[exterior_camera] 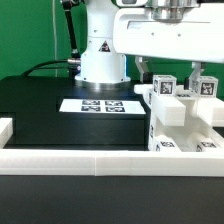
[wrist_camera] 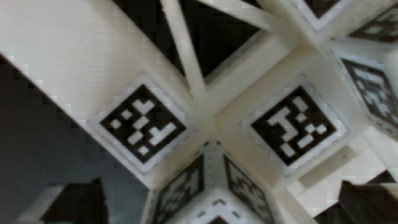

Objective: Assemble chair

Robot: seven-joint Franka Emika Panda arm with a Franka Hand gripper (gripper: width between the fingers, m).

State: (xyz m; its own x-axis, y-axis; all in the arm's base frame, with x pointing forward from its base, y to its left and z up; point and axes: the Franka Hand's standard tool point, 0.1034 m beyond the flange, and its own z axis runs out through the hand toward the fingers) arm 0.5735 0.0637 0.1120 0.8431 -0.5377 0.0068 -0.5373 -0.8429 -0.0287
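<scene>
Now, gripper [exterior_camera: 170, 68]: jaws spread wide, fingers hanging on either side of one of the chair's upright posts; nothing held, and no touch can be made out.
Fingers [wrist_camera: 80, 200]: dark, blurred at the edge of the wrist view, apart from the tagged faces.
Chair [exterior_camera: 185, 115]: white blocky parts with black-and-white tags, joined as a stepped structure, on the exterior view's right of the black table [exterior_camera: 40, 115].
Rail [exterior_camera: 90, 162]: long, low, white, touching the chair's near side.
Marker board [exterior_camera: 98, 105]: flat on the table beside the chair, before the arm's base [exterior_camera: 100, 60].
</scene>
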